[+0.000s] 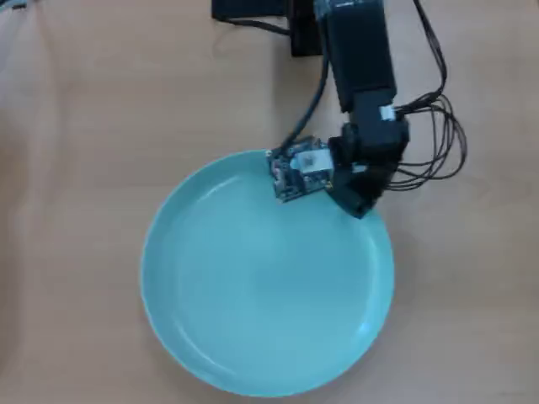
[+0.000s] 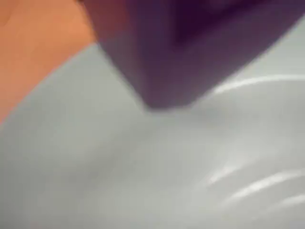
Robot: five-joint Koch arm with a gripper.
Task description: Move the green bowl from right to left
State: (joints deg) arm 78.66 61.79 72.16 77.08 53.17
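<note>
One gripper [image 1: 360, 204] was in use, positioned at the upper-right rim of the green bowl [image 1: 268, 278] in the overhead view. Only a single dark jaw tip was distinguishable there, and the wrist view showed one blurred dark jaw [image 2: 164, 57] directly over the pale inner surface of the bowl, so whether the jaws were spread or pinching the rim could not be determined.

The green bowl lay flat on the wooden table [image 1: 84, 126], at centre and slightly toward the lower edge of the overhead view, with bare wood on every side.

Handling assessment: the dish appeared rigid and glossy, probably ceramic or hard plastic, hence slippery and possibly breakable if dropped. It was far wider than the jaws, so the low raised rim was the only practical hold. A single-edge grip would likely tilt the dish; dragging it flat across the table was judged safer than lifting.

Surroundings: a small circuit board [image 1: 299, 171] on the wrist overhung the rim, and a loop of black cables [image 1: 438, 147] hung just beside the arm. No obstacle stood on the table to either side.
</note>
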